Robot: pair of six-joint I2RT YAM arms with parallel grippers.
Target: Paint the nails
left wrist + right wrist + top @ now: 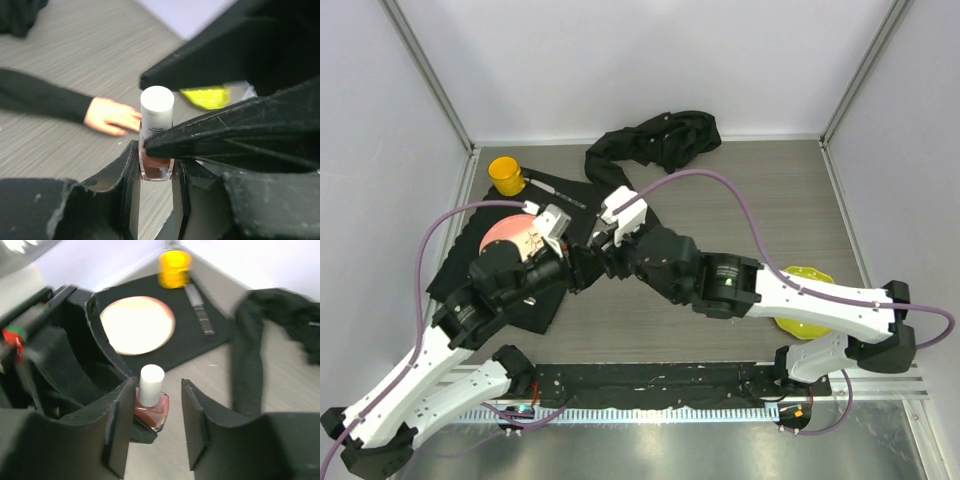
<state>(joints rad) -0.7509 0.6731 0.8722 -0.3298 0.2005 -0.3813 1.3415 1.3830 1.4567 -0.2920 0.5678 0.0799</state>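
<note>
One pale peach mannequin hand (111,116) in a black sleeve is lying on the table (75,55), its nails (134,119) blurring into pinkish fingertips. The left fingers (127,170) are clamping one white-capped polish bottle (156,150); the right fingers (120,425) are standing apart around it.

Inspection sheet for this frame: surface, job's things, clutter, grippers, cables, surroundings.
Surface: grey wood-grain table, black mat at left.
Job's things: polish bottle upright, capped; mannequin hand flat on table, black sleeve trailing; nails too blurred to judge.
Clutter: plate, yellow cup, pen-like tool on mat; yellow object under right arm.
Grippers: left gripper shut on bottle base; right gripper open astride bottle.
Cables: purple cables arch above table.
Surroundings: white enclosure walls.
</note>
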